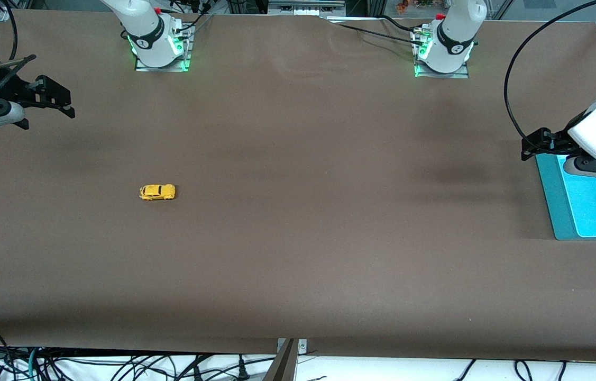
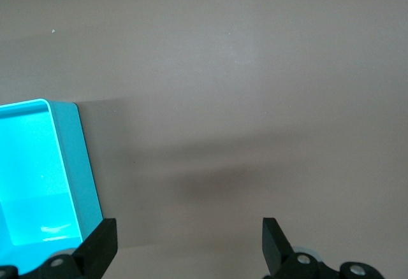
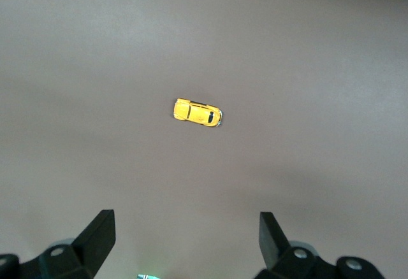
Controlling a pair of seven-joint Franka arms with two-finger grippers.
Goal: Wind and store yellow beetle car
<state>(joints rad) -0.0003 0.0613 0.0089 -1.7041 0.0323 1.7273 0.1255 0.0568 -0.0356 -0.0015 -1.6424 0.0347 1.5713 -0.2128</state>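
High front camera; both wrist cameras face tabletop (image 1: pixel 298 238).

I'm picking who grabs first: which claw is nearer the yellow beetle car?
Right. The right claw hangs open toward the yellow beetle car's end of the table; the left claw, open, hangs by the teal bin.

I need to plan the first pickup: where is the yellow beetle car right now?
The yellow beetle car sits alone on the brown table, toward the right arm's end, well apart from the open right gripper.
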